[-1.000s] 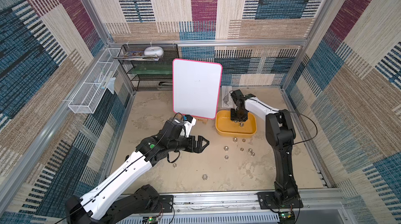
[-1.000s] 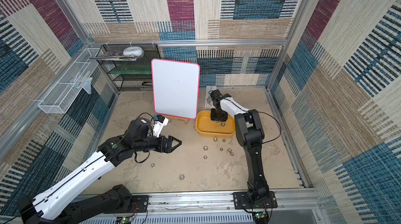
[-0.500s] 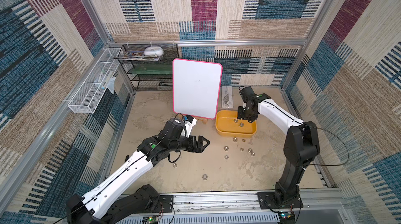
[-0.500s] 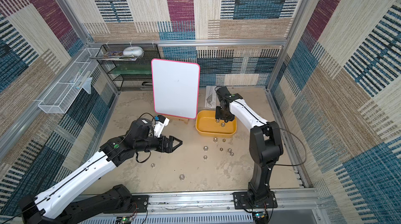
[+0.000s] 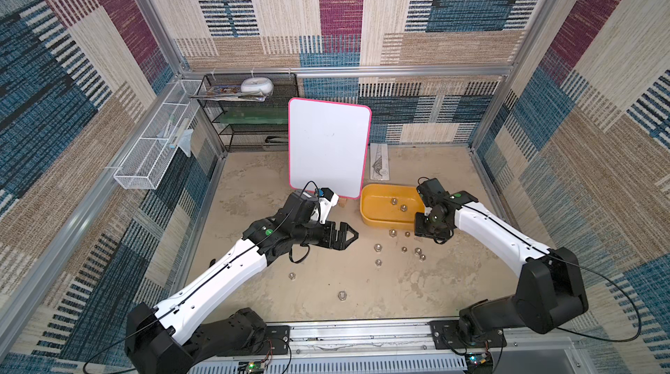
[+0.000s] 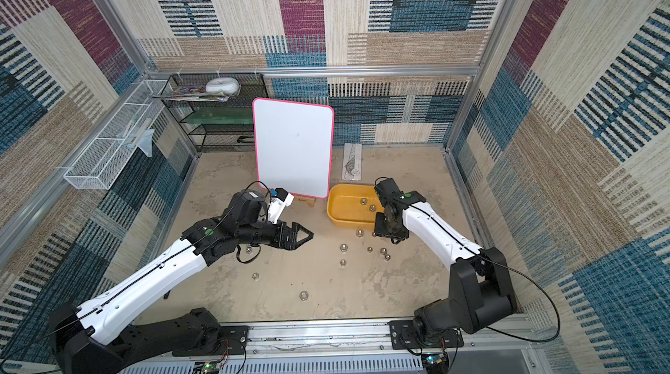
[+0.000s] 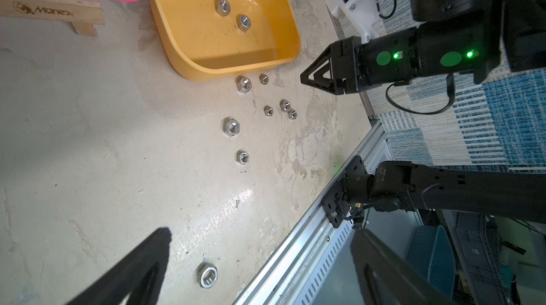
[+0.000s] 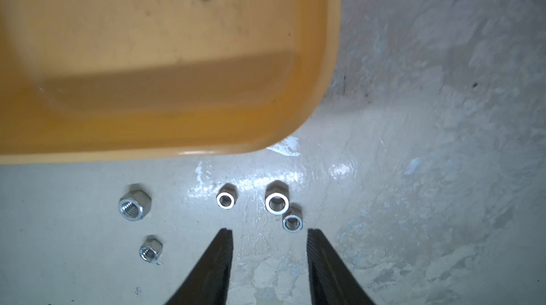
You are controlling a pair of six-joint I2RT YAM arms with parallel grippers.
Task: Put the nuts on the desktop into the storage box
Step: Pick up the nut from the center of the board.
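Two nuts point(image 5: 393, 202) lie in the box point(image 5: 367, 209), centre-right in a top view; the other nuts dot the desktop point(image 5: 253, 187) just below it. Right gripper point(image 8: 269, 231), half spread and empty, hangs over that cluster, likely choosing one. The left gripper point(image 5: 350, 236) stands wide apart, empty.

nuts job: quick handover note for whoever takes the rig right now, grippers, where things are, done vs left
Left gripper: open, empty, above the middle of the desktop.
Right gripper: open, empty, over the nuts lying just outside the storage box.
Done: two nuts lie in the storage box.
To do: about ten on the desktop, most in front of the box, three nearer the left arm.
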